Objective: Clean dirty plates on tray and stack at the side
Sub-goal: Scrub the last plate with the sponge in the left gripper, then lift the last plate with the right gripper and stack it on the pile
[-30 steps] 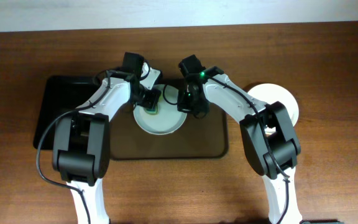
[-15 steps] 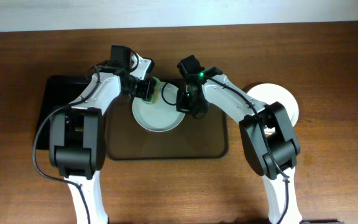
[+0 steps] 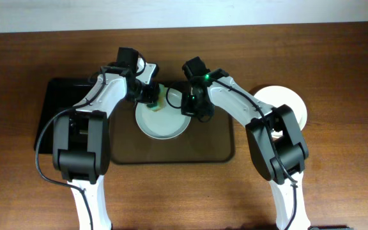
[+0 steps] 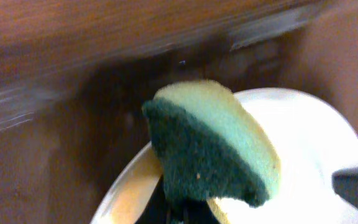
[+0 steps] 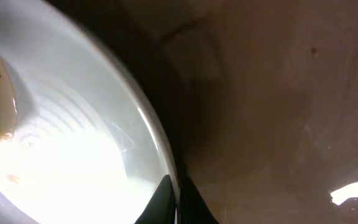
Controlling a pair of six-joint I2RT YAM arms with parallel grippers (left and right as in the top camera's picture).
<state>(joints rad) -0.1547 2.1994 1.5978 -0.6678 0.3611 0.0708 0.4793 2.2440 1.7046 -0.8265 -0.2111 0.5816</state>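
Observation:
A white plate (image 3: 163,121) lies on the brown tray (image 3: 216,144) at its far middle. My left gripper (image 3: 151,97) is shut on a green and yellow sponge (image 4: 210,146) and presses it on the plate's far left part (image 4: 328,143). My right gripper (image 3: 191,110) is shut on the plate's right rim (image 5: 160,146); its fingers pinch the rim in the right wrist view (image 5: 174,202). A small orange-brown smear (image 5: 11,179) shows on the plate. Another white plate (image 3: 292,102) lies on the table at the right, partly hidden by my right arm.
A glossy black tray (image 3: 59,112) lies left of the brown tray, partly under my left arm. The wooden table's far edge (image 3: 267,25) runs along the top.
My left gripper with the sponge has swept from the plate's middle out to its far left edge and a little back toward the plate. The right gripper has held still on the rim.

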